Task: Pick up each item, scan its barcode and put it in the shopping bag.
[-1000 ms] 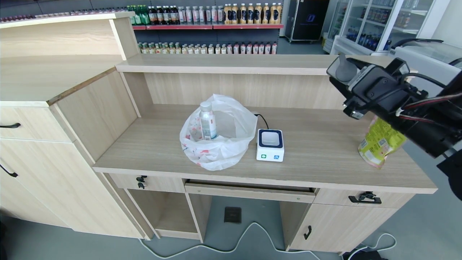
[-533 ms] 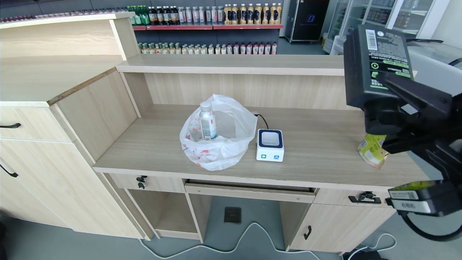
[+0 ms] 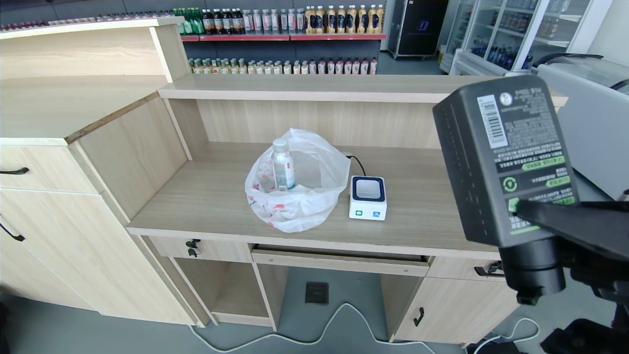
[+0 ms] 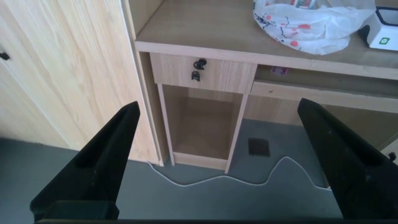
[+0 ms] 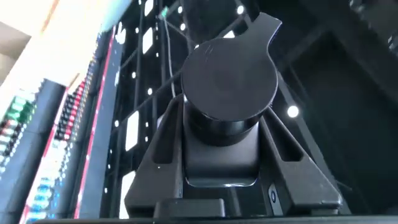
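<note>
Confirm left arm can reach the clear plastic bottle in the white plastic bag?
Probably yes: left gripper hangs open in front of the wooden counter; the clear plastic bottle stands in the open white plastic bag, nothing over it.

Counter (image 3: 417,196): pale wood-grain laminate, matt. Shopping bag (image 3: 295,209): thin white plastic film, translucent, crinkled, slight sheen. Bottle (image 3: 282,169): clear glossy plastic. Scanner (image 3: 367,206): smooth white plastic, glossy dark top. Left gripper (image 4: 219,106): smooth matt black plastic.
</note>
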Robot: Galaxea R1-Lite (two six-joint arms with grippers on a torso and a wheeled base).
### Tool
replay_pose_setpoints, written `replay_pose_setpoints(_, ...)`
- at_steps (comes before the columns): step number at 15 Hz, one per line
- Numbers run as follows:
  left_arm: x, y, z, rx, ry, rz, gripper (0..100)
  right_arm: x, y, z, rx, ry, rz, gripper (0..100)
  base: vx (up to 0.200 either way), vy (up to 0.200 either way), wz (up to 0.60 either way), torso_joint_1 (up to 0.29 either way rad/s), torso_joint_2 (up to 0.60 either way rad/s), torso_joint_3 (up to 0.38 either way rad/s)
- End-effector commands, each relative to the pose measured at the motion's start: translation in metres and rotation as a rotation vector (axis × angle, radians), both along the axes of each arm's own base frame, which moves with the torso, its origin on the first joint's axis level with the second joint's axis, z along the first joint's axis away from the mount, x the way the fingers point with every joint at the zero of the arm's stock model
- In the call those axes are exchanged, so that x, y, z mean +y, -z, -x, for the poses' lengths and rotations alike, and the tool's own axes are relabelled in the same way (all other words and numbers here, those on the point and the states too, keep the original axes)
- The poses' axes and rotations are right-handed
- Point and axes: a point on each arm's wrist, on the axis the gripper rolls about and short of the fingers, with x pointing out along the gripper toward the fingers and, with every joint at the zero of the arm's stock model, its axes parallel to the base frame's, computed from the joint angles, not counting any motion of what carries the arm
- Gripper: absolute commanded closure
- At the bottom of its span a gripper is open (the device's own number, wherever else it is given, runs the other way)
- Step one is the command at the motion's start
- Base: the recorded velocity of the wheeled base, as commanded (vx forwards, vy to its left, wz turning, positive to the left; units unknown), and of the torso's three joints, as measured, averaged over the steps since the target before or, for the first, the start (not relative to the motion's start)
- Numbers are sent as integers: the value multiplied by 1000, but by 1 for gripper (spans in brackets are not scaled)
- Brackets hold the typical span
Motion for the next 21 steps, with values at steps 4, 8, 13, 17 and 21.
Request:
replay_pose_setpoints(4, 0, 0, 0, -1, -1, 0, 0, -10, 1, 21, 28, -11, 64, 100, 0, 0, 0, 0, 0, 0)
replay_pose_setpoints(8, 0, 0, 0, -1, -1, 0, 0, -15, 1, 31, 39, -3, 83, 100, 0, 0, 0, 0, 0, 0)
replay_pose_setpoints(13, 0, 0, 0, -1, -1, 0, 0, -15, 3, 39, 30, -21, 104, 100, 0, 0, 0, 0, 0, 0)
replay_pose_setpoints(17, 0, 0, 0, -1, -1, 0, 0, -14, 3, 41, 27, -33, 104, 100, 0, 0, 0, 0, 0, 0)
replay_pose_setpoints(21, 0, 0, 0, -1, -1, 0, 0, -16, 3, 44, 35, -32, 107, 100, 0, 0, 0, 0, 0, 0)
